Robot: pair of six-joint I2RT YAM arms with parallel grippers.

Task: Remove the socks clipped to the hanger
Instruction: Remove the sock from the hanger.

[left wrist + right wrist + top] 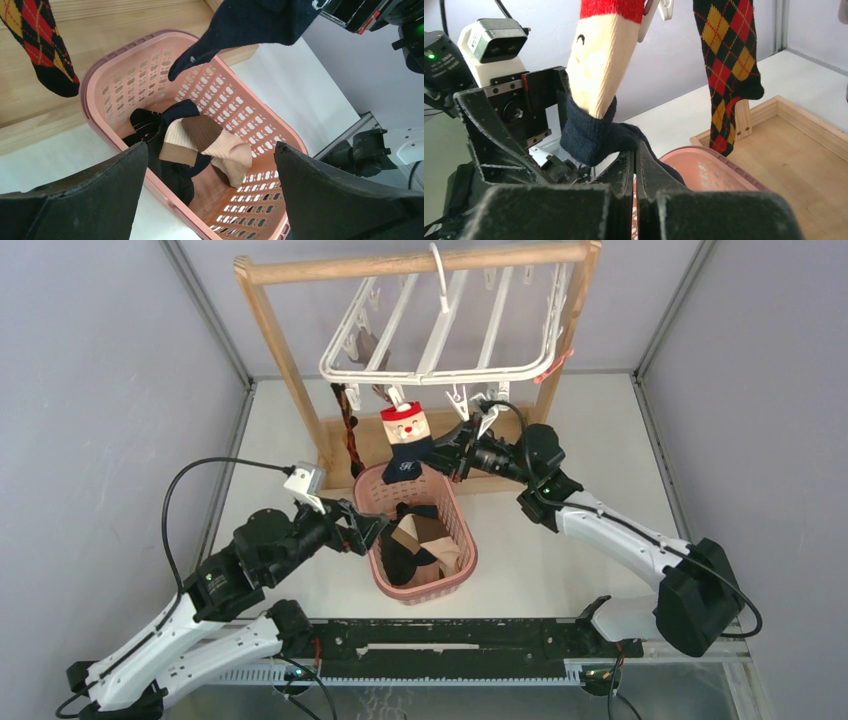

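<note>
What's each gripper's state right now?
Left gripper: open, empty, by the basket.
Right gripper: closed on the navy foot of the red-cuffed sock.

No word, brand or number can be read anywhere. The nearest thing to lettering is a small white curly emblem (407,467) on the navy foot of the hanging sock (405,443), seen from the top view. It may be a single letter, but it is too small to tell. A cut-off corner of a white mark shows on the navy fabric at the upper edge of the left wrist view. The sock's cream band carries a drawn smiling face (404,427), no writing.
</note>
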